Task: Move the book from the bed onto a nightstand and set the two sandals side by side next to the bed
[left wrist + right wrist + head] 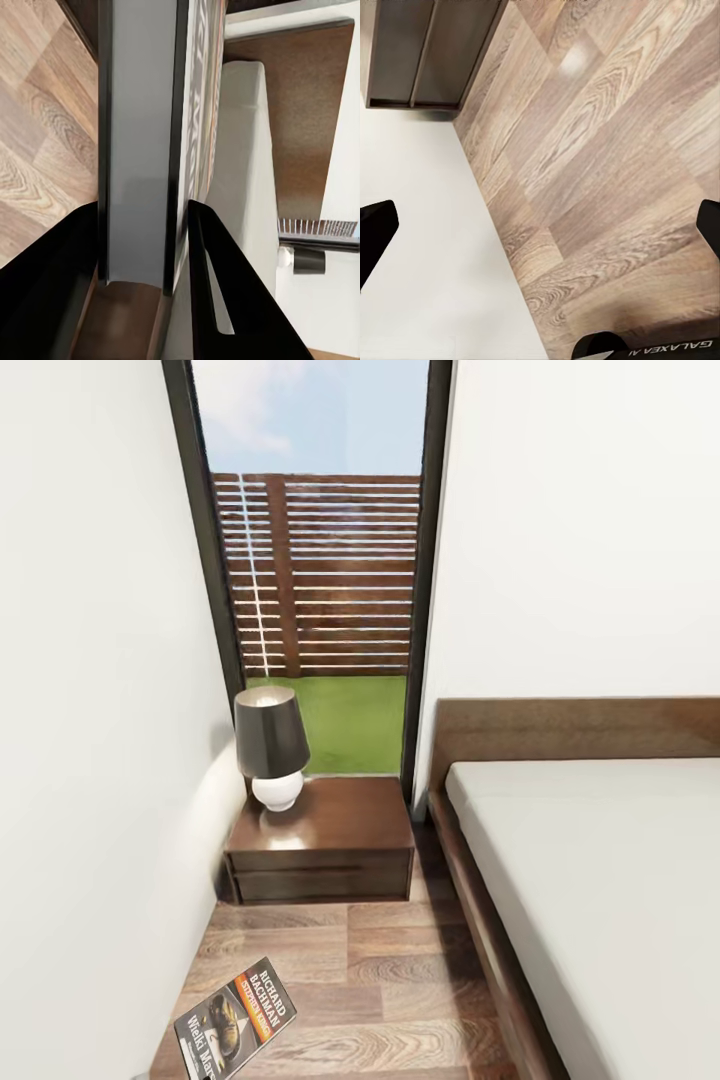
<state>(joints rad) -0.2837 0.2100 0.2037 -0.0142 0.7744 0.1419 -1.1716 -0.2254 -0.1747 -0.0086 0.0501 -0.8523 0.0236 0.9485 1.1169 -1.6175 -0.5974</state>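
Book: one thick book (236,1018), dark cover with a photo and orange title band, at the lower left of the head view above the plank floor (400,980).
Nightstand: one, dark brown and glossy (322,840), with one dark-shaded lamp (270,745), left of the bed (600,880).
Left end effector (142,247): fingers closed against the book's faces.
Right end effector (540,225): fingers spread wide, holding nothing.

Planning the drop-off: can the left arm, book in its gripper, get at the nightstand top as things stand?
No, the nightstand is still out of reach. The left gripper holds the book, and bare wood floor leads to the nightstand; the lamp takes one back corner.
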